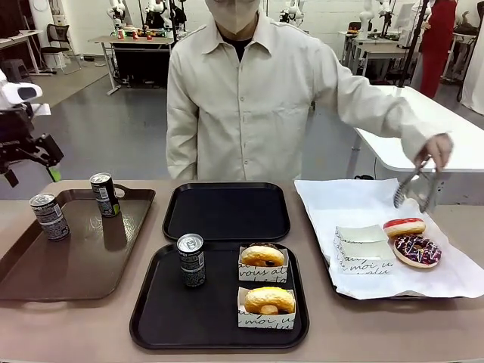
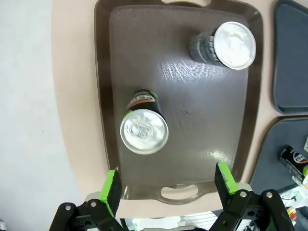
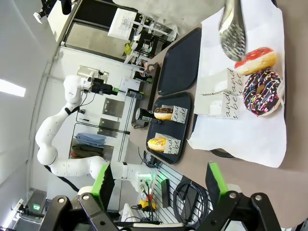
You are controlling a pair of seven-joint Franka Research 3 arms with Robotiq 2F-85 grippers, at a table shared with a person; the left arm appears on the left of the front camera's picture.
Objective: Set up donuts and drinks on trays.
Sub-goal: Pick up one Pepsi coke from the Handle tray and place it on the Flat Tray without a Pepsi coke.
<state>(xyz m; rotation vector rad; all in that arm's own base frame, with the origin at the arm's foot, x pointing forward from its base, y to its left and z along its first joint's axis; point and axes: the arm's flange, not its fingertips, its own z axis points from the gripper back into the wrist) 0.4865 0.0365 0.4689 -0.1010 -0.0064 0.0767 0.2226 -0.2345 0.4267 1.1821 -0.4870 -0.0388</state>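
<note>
Since the far black tray [image 1: 227, 212] lies bare while the near tray [image 1: 162, 302] holds 1 can [image 1: 191, 259] and 2 donuts [image 1: 262, 255] [image 1: 268, 300], the left gripper [image 2: 167, 178] hangs wide open and empty above 2 cans [image 2: 144, 131] [image 2: 234, 39] on the left brown tray [image 2: 192, 106], presumably choosing 1, the right gripper [image 3: 159, 179] equally spread and empty.

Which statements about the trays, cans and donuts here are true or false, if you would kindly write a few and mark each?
1. The near black rectangular plastic tray holds one slim dark can and two glazed golden ring donuts in white paper holders. True.
2. The brown plastic tray with handles holds three cans. False: two cans stand on it.
3. The person's hand holds metal tongs above the white paper sheet. True.
4. The left gripper is shut on a can. False: its jaws stand open above the brown tray.
5. The purple-sprinkled chocolate donut sits in a paper holder. False: it lies bare on the paper sheet beside the pink-iced donut.
</note>
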